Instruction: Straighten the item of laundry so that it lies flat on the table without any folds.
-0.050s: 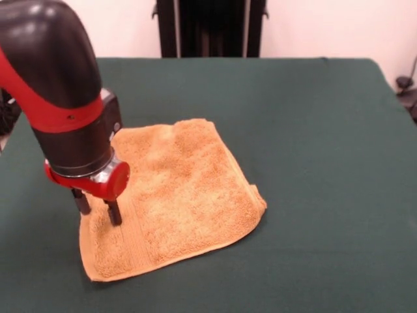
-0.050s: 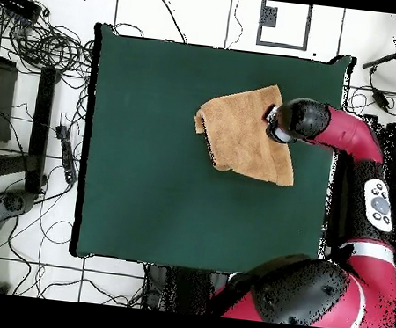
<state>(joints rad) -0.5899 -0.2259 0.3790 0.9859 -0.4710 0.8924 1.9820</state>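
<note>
An orange-tan towel (image 1: pixel 179 195) of looped terry cloth lies on the desk (image 1: pixel 313 130), left of centre in the front view. Its pile is nubbly and soft-looking, and a flat woven band runs just inside the left edge. It is roughly square but not fully flat: the right corner is doubled over into a small thick fold, and shallow ripples cross the middle and the far part. The near left corner lies spread out on the cloth.

The desk is covered in plain dark green fabric, smooth and matte, far wider than the towel.

The gripper (image 1: pixel 98 210) hangs from a rounded red and black arm (image 1: pixel 58 98) with a glossy shell and a red ring at the wrist. Its two thin dark fingers (image 1: pixel 115 212) stand apart, pointing straight down at the towel's left edge; the tips seem to touch the pile with nothing held between them.
</note>
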